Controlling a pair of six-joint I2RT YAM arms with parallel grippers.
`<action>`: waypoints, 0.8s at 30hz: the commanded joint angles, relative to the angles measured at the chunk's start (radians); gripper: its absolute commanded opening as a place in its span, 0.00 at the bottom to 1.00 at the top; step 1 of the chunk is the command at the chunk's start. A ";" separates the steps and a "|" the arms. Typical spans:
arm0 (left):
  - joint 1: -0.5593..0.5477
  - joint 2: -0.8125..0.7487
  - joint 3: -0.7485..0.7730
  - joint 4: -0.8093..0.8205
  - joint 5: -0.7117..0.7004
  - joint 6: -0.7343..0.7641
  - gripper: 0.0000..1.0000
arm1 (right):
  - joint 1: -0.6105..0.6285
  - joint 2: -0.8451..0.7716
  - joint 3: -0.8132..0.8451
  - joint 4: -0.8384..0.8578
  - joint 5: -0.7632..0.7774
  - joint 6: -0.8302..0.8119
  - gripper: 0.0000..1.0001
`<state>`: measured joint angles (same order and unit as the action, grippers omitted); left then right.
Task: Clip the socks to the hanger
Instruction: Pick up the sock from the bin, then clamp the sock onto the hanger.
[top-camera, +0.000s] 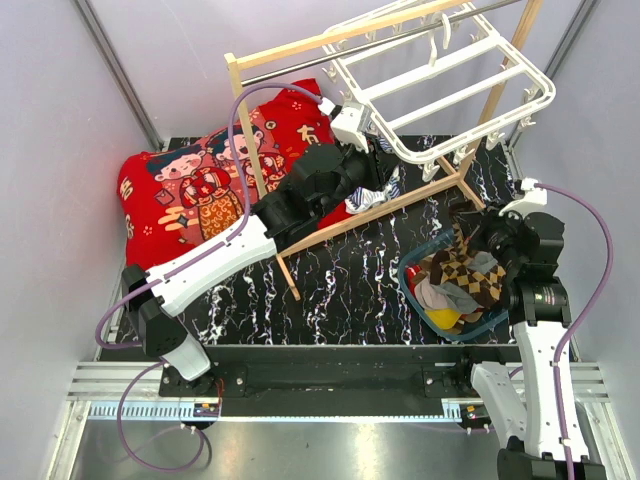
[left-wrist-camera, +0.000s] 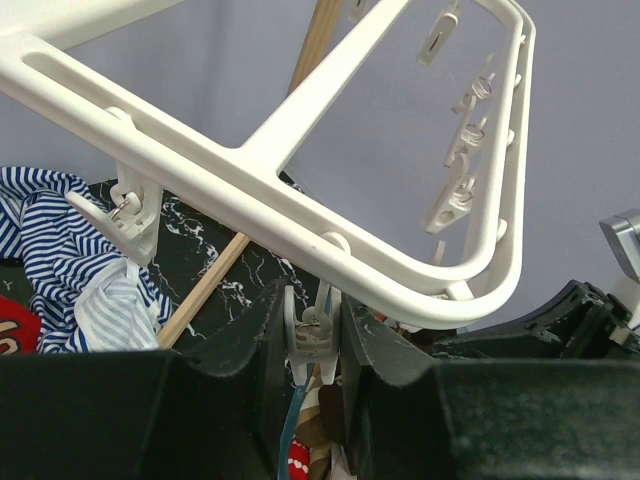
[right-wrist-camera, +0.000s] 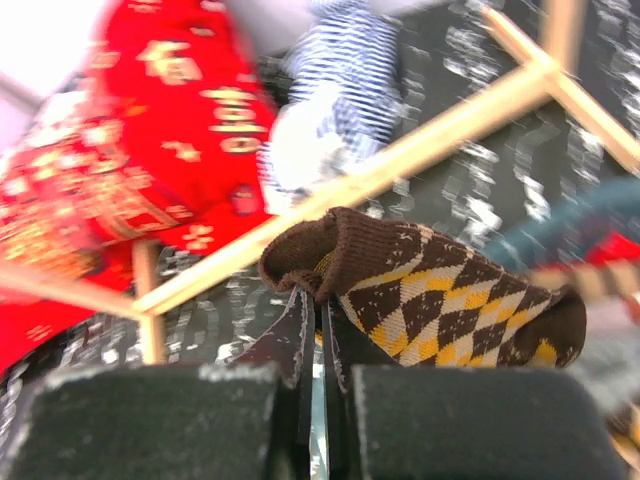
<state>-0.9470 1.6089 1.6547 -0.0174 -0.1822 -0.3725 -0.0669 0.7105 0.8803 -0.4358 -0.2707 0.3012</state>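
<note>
Left gripper: raised under the near corner of the hanger; its two dark fingers are pressed against either side of a white clip peg, with the peg filling the gap.
Clip peg: hangs from the underside of the hanger's near bar; no sock is visible in it.
Hanger: white grid frame, tilted, suspended on the wooden rack at the far side of the table; more pegs dangle along its far edge.
Right gripper: over the basket on the right of the table; jaws are drawn together on the brown cuff of the checkered sock.
Checkered sock: pinched at the cuff, with its diamond-patterned body trailing to the right of the fingers; well apart from the hanger.
Other socks: heaped in the basket, checkered and grey together.
Striped cloth: blue and white, lying at the foot of the rack, below the left arm.
Red cushion: rests at the far left of the table, behind the rack's left post.
</note>
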 joint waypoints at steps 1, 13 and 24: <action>0.004 -0.043 0.037 0.031 0.035 -0.023 0.00 | 0.022 -0.006 0.006 0.130 -0.189 0.021 0.00; 0.002 -0.035 0.039 0.068 0.101 -0.082 0.00 | 0.088 0.089 0.068 0.311 -0.337 0.157 0.00; 0.002 -0.014 0.040 0.085 0.105 -0.115 0.00 | 0.145 0.124 0.131 0.373 -0.351 0.203 0.00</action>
<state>-0.9470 1.6054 1.6547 0.0151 -0.0978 -0.4713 0.0540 0.8318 0.9558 -0.1455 -0.5938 0.4728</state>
